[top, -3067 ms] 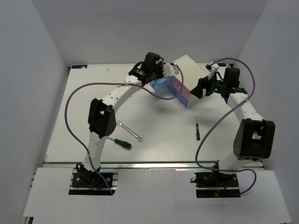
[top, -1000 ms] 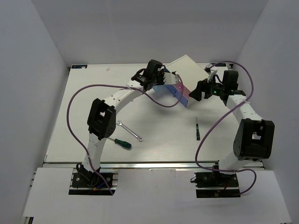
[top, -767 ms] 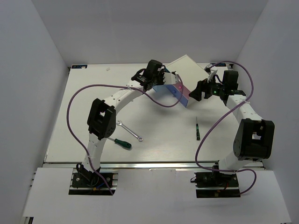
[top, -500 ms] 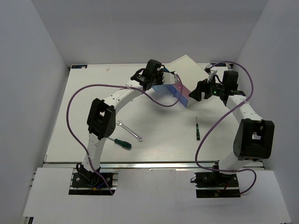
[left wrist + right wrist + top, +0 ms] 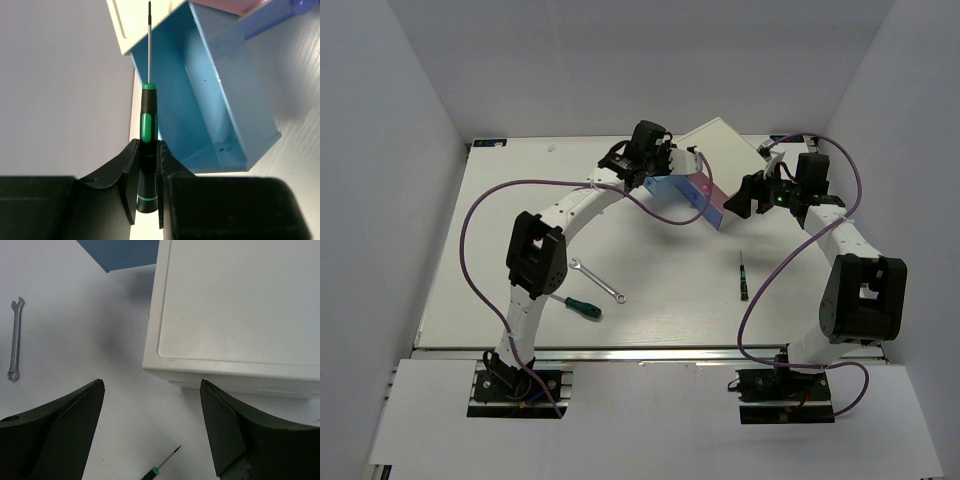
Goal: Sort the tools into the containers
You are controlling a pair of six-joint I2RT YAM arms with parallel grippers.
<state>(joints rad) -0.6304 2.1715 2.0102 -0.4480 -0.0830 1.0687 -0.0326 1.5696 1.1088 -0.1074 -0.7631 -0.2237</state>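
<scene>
White cabinet [image 5: 725,140] has its blue drawer [image 5: 220,115] open. The left gripper [image 5: 147,165] pinches a mini screwdriver [image 5: 146,125] just beside that drawer; better to centre it over the cavity, then release low. The right gripper [image 5: 150,385] stands spread.

White arms [image 5: 575,204], black joints [image 5: 538,258], looping purple cables [image 5: 463,232]

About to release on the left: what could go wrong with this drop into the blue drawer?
The small screwdriver in the left gripper lines up with a side wall of the blue drawer, its tip over the white cabinet frame, so it may land on the rim or outside. The right gripper stands open, not gripping the cabinet, so a bump could shift it.
</scene>
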